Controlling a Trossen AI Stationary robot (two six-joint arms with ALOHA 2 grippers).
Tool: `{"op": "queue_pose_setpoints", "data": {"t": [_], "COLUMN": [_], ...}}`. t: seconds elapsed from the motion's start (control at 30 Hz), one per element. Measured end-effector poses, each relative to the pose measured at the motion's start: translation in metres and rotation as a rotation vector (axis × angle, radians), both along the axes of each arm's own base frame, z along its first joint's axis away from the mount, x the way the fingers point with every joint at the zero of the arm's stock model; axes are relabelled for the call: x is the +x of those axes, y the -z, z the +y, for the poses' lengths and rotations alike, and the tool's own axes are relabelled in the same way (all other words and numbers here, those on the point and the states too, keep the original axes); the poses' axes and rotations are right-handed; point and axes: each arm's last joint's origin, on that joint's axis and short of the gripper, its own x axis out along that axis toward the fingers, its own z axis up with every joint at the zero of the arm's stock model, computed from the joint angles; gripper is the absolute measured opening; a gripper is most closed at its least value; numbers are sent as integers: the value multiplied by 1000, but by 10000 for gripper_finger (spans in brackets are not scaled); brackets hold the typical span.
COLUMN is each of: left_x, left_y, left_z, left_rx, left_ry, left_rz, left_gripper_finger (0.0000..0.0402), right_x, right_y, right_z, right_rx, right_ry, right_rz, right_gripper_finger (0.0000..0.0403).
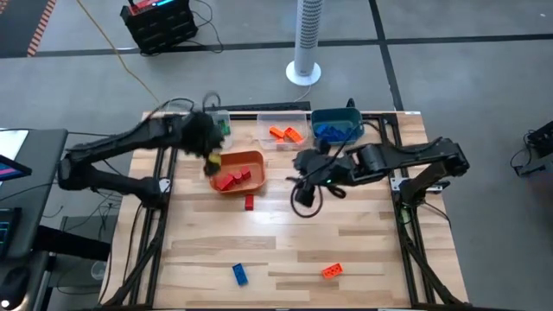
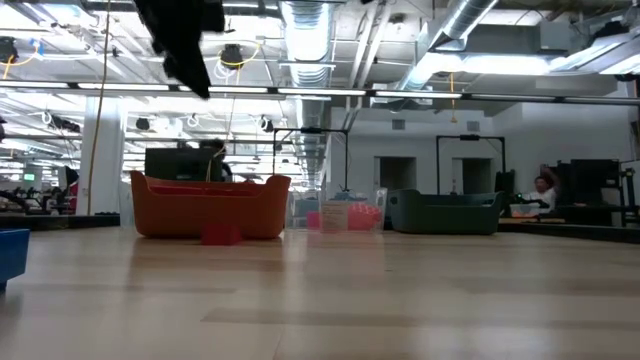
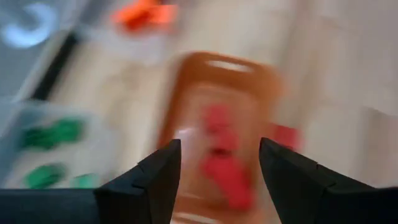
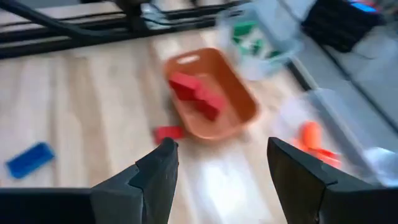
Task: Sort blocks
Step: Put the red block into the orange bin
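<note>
Red blocks lie in the orange bin; one more red block lies on the table just in front of it. A blue block and an orange block lie near the table's front edge. My left gripper hangs open over the orange bin's left end, with nothing between its fingers. My right gripper is open and empty above the table to the right of that bin.
Along the far edge stand a clear bin with green blocks, a clear bin with orange blocks and a teal bin with blue blocks. Bare wood stretches across the table's middle and front.
</note>
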Motion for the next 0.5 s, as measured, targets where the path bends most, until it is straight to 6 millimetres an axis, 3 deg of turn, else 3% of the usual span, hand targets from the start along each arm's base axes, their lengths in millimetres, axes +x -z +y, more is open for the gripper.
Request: {"op": "queue_pose_setpoints", "data": {"t": [0.1,0.23,0.33,0.5], "left_x": [7,19,29,48], "left_y": [-3,-6,0,27], "left_z": [-40,-82,-108,-143], "left_rx": [-65,-222,-313,-386], "left_ry": [101,89,0,-236], "left_rz": [-37,-128,-136,-73], "left_gripper_finger": [208,208,208,208], "right_x": [-14,-22,-23,-20], "right_y": [-8,-14,-15,-4], "right_z": [-10,-24,-30,-32], "right_rx": [-51,-64,-65,-74], "right_ry": [64,120,141,146], "right_rz": [12,6,5,57], "right_gripper_finger": [249,249,249,249]}}
